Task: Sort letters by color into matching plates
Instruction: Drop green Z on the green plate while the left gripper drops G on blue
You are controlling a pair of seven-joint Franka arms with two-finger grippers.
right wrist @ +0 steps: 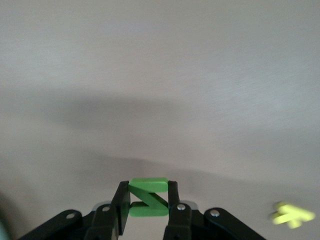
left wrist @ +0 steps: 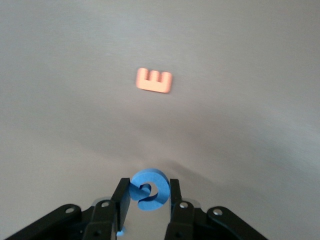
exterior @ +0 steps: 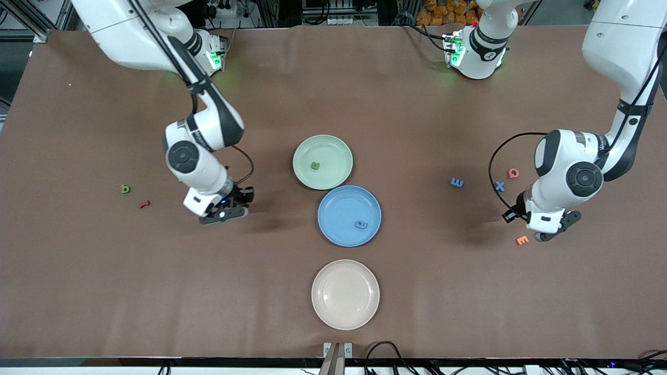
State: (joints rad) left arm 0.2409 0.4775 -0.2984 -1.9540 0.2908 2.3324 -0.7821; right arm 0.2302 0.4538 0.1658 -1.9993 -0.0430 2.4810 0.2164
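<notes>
While each tool already pinches a letter, carrying is the step in hand. Left tool [left wrist: 146, 196] clamps a blue letter [left wrist: 148, 189] above the tabletop [exterior: 417, 291], so head toward nine o'clock for the blue plate [exterior: 349, 215]. Right tool [right wrist: 146, 199] clamps a green letter [right wrist: 148, 197]; the green plate [exterior: 323, 162] waits at two o'clock.

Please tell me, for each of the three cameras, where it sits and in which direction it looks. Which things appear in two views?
Front view: high across the table, facing both arms; shows the mint green plate, blue plate and cream plate.
Left wrist view: on the left arm's wrist, looking down past the left gripper, shut on a blue letter.
Right wrist view: on the right arm's wrist, past the right gripper, shut on a green letter Z.
Shared: the orange letter E.
</notes>
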